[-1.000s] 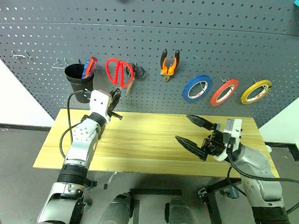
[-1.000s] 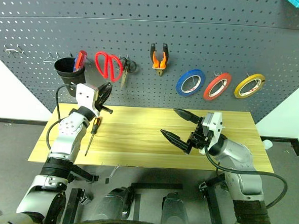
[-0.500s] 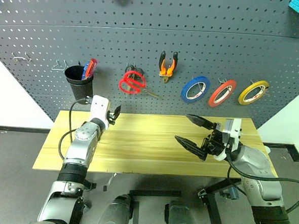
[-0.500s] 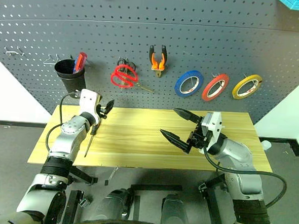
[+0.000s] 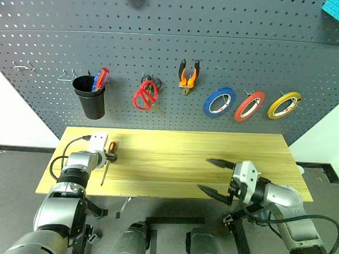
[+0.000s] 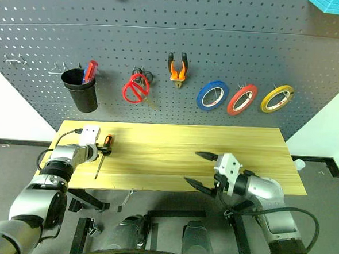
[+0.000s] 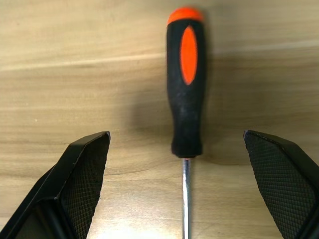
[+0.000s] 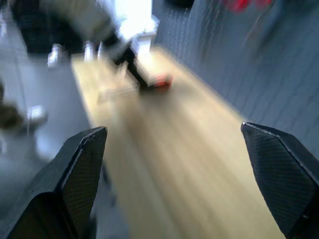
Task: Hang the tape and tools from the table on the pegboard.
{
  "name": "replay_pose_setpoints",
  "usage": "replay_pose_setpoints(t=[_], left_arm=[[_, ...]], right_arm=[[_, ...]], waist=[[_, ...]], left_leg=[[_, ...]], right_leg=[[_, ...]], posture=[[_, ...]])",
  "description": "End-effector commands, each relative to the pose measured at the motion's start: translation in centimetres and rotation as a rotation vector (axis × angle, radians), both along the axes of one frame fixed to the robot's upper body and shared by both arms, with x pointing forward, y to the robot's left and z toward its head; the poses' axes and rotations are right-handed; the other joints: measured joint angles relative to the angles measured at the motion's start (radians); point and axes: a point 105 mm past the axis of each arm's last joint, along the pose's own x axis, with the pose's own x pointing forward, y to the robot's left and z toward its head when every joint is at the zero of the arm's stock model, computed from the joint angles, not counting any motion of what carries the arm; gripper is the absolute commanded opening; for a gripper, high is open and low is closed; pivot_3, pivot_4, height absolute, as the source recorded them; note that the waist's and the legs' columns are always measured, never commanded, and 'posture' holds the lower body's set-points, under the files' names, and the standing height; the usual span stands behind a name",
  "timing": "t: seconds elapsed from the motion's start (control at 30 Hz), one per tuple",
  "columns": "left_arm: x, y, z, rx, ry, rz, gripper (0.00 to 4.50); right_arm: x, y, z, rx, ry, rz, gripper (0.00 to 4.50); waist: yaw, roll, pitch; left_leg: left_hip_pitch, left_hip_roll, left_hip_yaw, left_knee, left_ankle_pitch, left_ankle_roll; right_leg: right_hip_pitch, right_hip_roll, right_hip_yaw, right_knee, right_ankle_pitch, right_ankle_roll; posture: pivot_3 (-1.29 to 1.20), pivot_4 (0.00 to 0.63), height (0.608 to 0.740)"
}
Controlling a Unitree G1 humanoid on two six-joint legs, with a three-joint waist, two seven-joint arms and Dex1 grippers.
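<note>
While the head views look down over the wooden surface (image 5: 179, 156), the screwdriver (image 5: 109, 158) lies near its left end, with the left gripper (image 6: 103, 150) just over the handle, fingers spread wide. Red scissors (image 5: 145, 95), pliers (image 5: 187, 76) and red tape (image 5: 249, 105) hang on the pegboard (image 5: 232, 44), the tape between a blue roll (image 5: 219, 102) and a yellow roll (image 5: 284, 104). From the left wrist, the screwdriver sits between the parted fingers (image 7: 82, 164), untouched. From the right wrist, blurred, the right gripper (image 8: 174, 184) stands wide and empty above the surface.
</note>
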Motion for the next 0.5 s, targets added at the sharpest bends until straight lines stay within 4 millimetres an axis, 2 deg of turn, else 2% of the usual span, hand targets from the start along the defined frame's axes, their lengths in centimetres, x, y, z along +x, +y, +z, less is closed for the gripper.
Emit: replay_pose_setpoints(t=[0.03, 0.23, 0.33, 0.5], left_arm=[[0.9, 0.6, 0.9, 0.023, -0.028, -0.005, 4.48], [0.6, 0.2, -0.1, 0.018, 0.010, -0.024, 4.48], [0.4, 0.4, -0.3, 0.006, 0.012, -0.012, 3.92], [0.3, 0.6, -0.4, -0.023, 0.003, 0.006, 2.24]], right_arm=[[-0.1, 0.0, 0.7, -0.021, -0.064, 0.026, 4.50], [-0.3, 0.1, 0.7, -0.019, -0.069, 0.010, 4.50], [-0.2, 0.1, 0.8, -0.021, -0.073, 0.003, 4.50], [-0.3, -0.3, 0.7, -0.028, -0.074, -0.004, 4.50]], waist=[[-0.005, 0.000, 0.000], [-0.018, -0.001, 0.000], [-0.023, -0.001, 0.000], [-0.022, -0.001, 0.000]], left_leg=[[0.000, 0.000, 0.000, 0.000, 0.000, 0.000], [0.000, 0.001, 0.000, 0.000, 0.000, 0.000], [0.000, 0.000, 0.000, 0.000, 0.000, 0.000], [0.000, 0.001, 0.000, 0.000, 0.000, -0.001]], right_leg=[[0.000, 0.000, 0.000, 0.000, 0.000, 0.000], [0.001, 0.000, 0.000, -0.001, 0.000, 0.000], [0.001, 0.000, 0.000, 0.000, 0.000, 0.000], [0.001, 0.000, 0.000, 0.000, 0.000, 0.001]], posture=[[-0.12, 0.083, 0.725], [-0.13, 0.084, 0.725], [-0.13, 0.084, 0.725], [-0.13, 0.085, 0.725]])
